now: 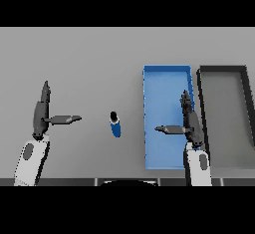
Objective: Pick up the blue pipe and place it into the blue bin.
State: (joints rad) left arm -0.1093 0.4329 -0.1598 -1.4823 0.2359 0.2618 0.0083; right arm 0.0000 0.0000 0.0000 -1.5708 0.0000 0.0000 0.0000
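Now the blue pipe (pixel 115 125) stands upright on the table (pixel 89 63) at centre frame, just left of the blue bin (pixel 167 71). Over the bin, the right hand (pixel 188 123), fingers straight and empty, looks slightly farther from the pipe than the equally open left hand (pixel 44 113).

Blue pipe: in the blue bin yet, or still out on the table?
Out. The blue pipe sits on the grey table left of the blue bin, apart from it, with neither hand touching it.

Blue pipe (pixel 115 124): upright on table (pixel 89 58), left of blue bin (pixel 167 78).
Right hand (pixel 191 123): open, over bin.
Left hand (pixel 42 113): open, well left.
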